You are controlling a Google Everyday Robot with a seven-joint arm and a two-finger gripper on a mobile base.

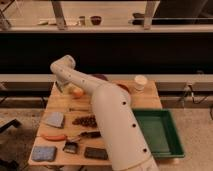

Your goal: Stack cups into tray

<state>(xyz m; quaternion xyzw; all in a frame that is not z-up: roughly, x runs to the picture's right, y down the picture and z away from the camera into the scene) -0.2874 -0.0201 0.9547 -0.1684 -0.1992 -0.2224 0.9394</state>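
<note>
The dark green tray (159,134) sits at the table's right front, and its floor shows nothing in it. A pale cup (141,82) stands upright at the back right of the table, beyond the tray. The shiny metal cup is not visible. My white arm (107,117) reaches from the front across the table to the back left. My gripper (61,86) is at the back left corner, below the arm's bend, next to an orange round thing (76,92). It is far from both the pale cup and the tray.
A dark purple bowl (100,78) and a red-orange bowl (123,88) sit at the back behind the arm. On the left half lie a grey-blue cloth (54,119), a blue sponge (44,152), an orange-red item (53,136), a dark cluster (85,120), a brush (72,146) and a black block (95,152). A dark wall and ledge stand behind.
</note>
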